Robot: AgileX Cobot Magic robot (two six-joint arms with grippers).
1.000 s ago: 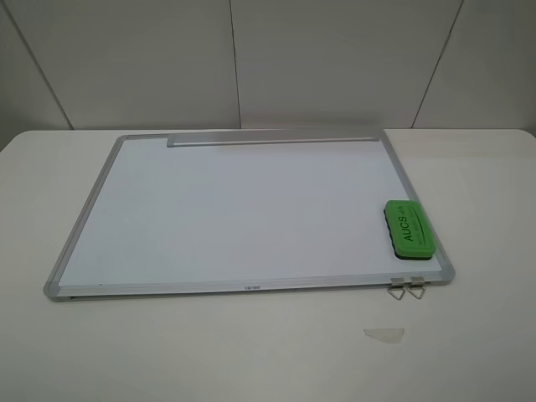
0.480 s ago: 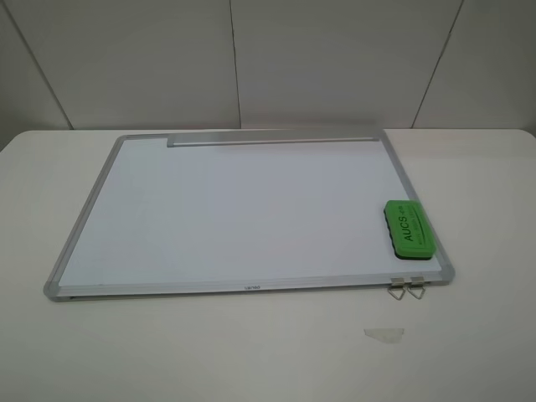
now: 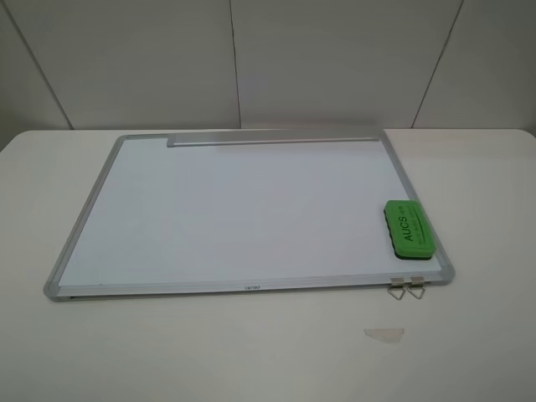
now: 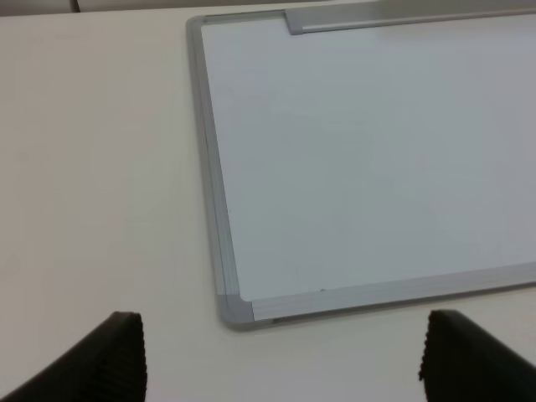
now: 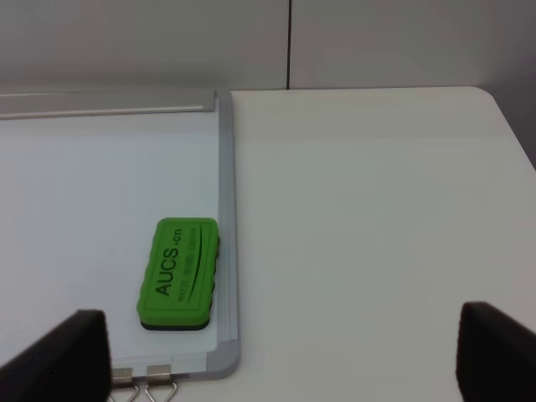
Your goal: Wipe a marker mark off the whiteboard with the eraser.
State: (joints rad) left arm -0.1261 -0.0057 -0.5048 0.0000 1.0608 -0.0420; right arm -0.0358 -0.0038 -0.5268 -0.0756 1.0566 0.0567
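The whiteboard [image 3: 234,209] lies flat on the white table, and its white face shows no marker mark in any view. The green eraser [image 3: 409,227] rests on the board against its right frame, near the front right corner, lettering up. In the right wrist view the eraser [image 5: 179,271] sits ahead of my right gripper [image 5: 280,356], which is open and empty. My left gripper [image 4: 289,368] is open too, hovering before the whiteboard's front left corner [image 4: 236,306]. Neither arm shows in the exterior view.
A silver tray strip [image 3: 272,138] runs along the board's far edge. Two metal clips [image 3: 406,289] hang off the front edge near the right corner. A pale tape scrap [image 3: 383,334] lies on the table [image 3: 477,335] in front of them.
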